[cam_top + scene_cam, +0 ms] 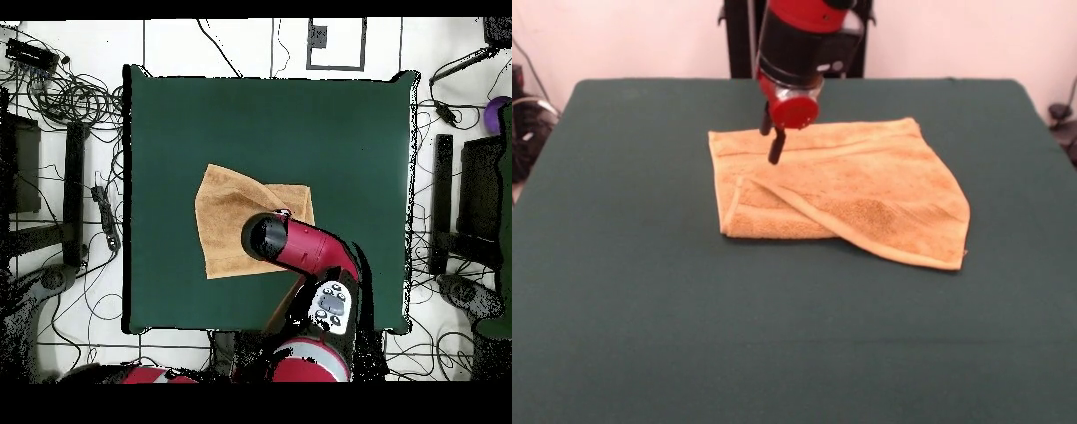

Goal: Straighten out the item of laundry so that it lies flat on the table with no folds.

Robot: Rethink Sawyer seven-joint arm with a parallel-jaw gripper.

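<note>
The golden-tan towel (pixel 852 190) lies on the dark green table (pixel 644 318) a little beyond its middle. It is not flat: one layer is folded diagonally across it, with a raised crease running from its left side to the near right corner. A woven band runs along its far edge. My gripper (pixel 773 152) hangs from the red and black arm over the towel's far left part, a little above the cloth, not touching it. In the overhead view the arm's red head (pixel 268 238) covers the gripper and part of the towel (pixel 228 222).
The table (pixel 350 130) spreads wide on all sides of the towel. Cables and stands lie on the floor around the table (pixel 70 100). The robot's pedestal (pixel 743 40) stands at the far edge.
</note>
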